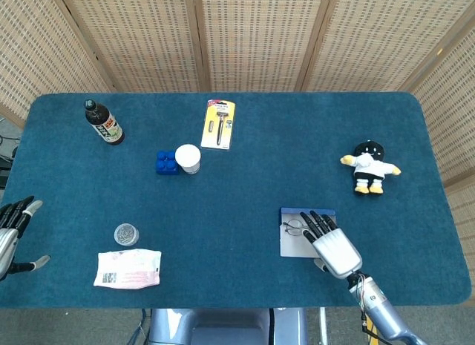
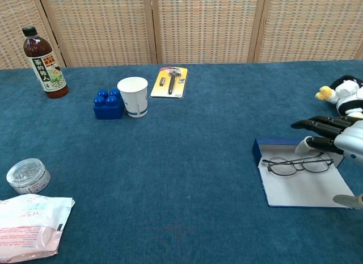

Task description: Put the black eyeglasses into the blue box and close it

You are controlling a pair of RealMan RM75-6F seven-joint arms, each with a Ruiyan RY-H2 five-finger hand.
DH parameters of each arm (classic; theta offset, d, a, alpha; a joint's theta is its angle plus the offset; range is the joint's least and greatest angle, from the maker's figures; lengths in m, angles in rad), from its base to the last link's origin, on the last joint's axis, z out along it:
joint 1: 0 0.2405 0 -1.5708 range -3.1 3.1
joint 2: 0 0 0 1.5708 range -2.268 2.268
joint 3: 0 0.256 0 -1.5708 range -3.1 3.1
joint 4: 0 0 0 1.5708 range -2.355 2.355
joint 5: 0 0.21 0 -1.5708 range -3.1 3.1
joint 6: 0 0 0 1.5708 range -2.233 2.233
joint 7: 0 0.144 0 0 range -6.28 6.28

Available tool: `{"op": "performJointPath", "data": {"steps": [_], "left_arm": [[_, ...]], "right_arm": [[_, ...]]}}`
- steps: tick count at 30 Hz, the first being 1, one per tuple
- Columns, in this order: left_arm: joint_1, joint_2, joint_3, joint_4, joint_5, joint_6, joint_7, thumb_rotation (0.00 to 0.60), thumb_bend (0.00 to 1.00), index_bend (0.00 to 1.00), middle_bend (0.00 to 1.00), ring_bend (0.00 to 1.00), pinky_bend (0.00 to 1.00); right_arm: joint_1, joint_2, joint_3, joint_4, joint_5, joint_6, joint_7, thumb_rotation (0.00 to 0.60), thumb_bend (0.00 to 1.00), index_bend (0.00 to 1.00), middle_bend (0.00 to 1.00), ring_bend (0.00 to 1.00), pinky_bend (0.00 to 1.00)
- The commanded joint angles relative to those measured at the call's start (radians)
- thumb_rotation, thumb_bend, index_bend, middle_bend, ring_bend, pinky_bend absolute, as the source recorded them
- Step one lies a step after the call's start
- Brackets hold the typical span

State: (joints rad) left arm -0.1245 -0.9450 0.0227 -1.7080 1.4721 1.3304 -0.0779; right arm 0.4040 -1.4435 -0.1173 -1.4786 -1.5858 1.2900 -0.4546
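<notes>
Far left, over the left edge of the surface (image 1: 245, 174): left robot hand (image 1: 11, 230), fingers apart, holding nothing, parked clear of the work, probably because nothing on that side needs it.

Further right, bystander items scattered and untouched: brown bottle (image 2: 44, 62) upright at the back, small round tin (image 2: 27, 175) near the front edge, white packet (image 2: 31, 225) lying flat just beside the tin, blue brick (image 2: 108, 104) touching a white paper cup (image 2: 133, 96), carded razor (image 2: 172, 81) flat behind the cup. All well apart from the task area.

Right of centre: blue box (image 2: 286, 145) lying open, pale inner face up, blue wall at the far side. Black eyeglasses (image 2: 298, 163) resting flat inside on that pale face, lenses toward the blue wall. First half of the task apparently done; lid not yet closed.

Over the box's near right side: right robot hand (image 1: 332, 242), fingers spread and stretched forward above the glasses, gripping nothing, seemingly free for the closing move.

Far right: penguin plush (image 1: 369, 167), near the box yet apart, out of the lid's way as far as can be judged.
</notes>
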Motion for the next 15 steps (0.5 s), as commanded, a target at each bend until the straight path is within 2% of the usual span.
{"op": "performJointPath", "data": {"steps": [1, 15], "left_arm": [[0.0, 0.0, 0.0, 0.0, 0.001, 0.001, 0.0, 0.6, 0.0, 0.0, 0.0, 0.0, 0.0], [-0.003, -0.003, -0.001, -0.001, -0.006, -0.008, 0.012, 0.6, 0.0, 0.0, 0.0, 0.0, 0.0]], "right_arm": [[-0.018, -0.02, -0.003, 0.034, -0.006, 0.004, 0.031, 0.6, 0.26, 0.24, 0.05, 0.05, 0.18], [-0.036, -0.113, 0.009, 0.17, -0.059, 0.002, 0.073, 0.6, 0.27, 0.26, 0.09, 0.05, 0.18]]}}
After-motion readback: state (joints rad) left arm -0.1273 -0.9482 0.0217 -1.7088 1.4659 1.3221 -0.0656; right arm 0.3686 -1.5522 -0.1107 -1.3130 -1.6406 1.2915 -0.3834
